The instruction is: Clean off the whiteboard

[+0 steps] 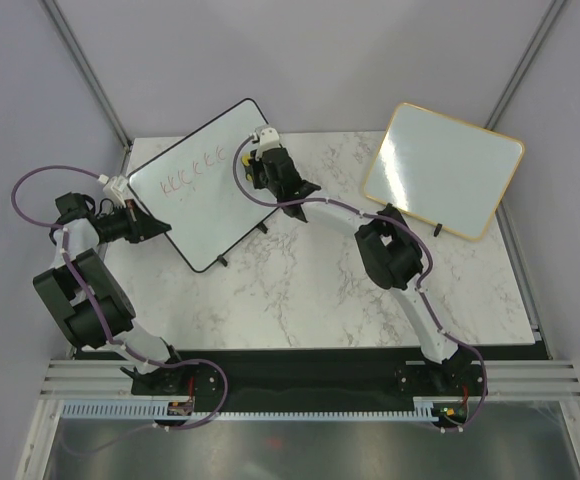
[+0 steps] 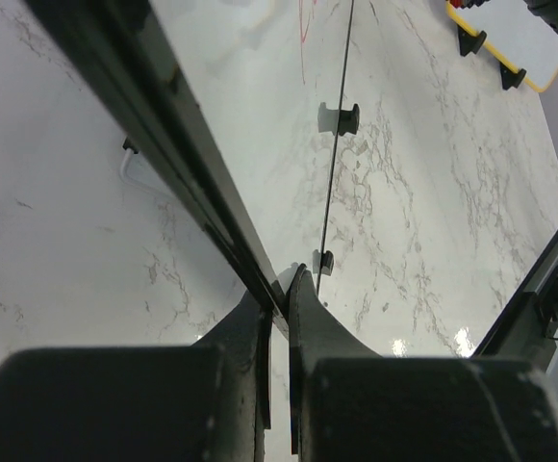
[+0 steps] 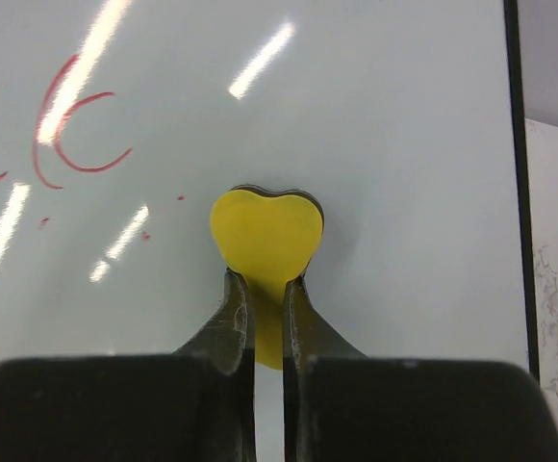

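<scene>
Right gripper clamps heart eraser against whiteboard | left gripper pinches its frame | risk: wipe pressure may slip that pinch.

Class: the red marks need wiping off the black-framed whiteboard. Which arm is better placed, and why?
Right. The right gripper holds a yellow heart-shaped eraser at the whiteboard, beside the red marks. The left gripper is clamped on the board's frame.

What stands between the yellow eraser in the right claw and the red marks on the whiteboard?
Nothing visible does. Only bare whiteboard lies between the eraser in the right claw and the red marks to its left.
</scene>
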### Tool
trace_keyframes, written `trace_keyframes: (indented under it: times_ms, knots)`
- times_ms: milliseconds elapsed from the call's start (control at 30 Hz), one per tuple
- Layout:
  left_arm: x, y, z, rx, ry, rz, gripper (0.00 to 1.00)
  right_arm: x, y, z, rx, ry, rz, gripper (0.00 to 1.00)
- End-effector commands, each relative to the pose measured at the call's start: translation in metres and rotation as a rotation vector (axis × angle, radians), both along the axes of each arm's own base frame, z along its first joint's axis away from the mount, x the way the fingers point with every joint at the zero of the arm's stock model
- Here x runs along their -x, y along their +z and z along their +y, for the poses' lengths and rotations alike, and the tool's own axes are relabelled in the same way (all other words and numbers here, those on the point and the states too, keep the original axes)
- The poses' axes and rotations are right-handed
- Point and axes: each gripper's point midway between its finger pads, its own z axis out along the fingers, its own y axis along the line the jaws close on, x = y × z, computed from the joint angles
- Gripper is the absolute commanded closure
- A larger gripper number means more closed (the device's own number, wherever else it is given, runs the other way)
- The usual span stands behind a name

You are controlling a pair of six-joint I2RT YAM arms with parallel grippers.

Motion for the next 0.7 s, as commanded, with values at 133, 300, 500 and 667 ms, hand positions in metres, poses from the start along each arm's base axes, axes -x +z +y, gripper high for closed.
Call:
trace_keyframes:
  times_ms: [133,300,500,667]
  knots:
    - [-0.030,0.003,0.044,-0.386,-0.023,-0.225,0.98,0.065,-0.002,0.085,-0.001,0.263,-0.050,1.00]
    - [-0.029,0.002,0.043,-0.387,-0.026,-0.226,0.98,0.040,-0.018,0.049,-0.025,0.109,0.003,1.00]
    - [-0.029,-0.007,0.044,-0.384,-0.031,-0.207,0.98,0.008,-0.040,-0.025,-0.044,-0.131,0.072,1.00]
    - [-0.025,-0.014,0.044,-0.395,-0.036,-0.195,0.98,0.005,-0.044,-0.031,-0.039,-0.147,0.081,1.00]
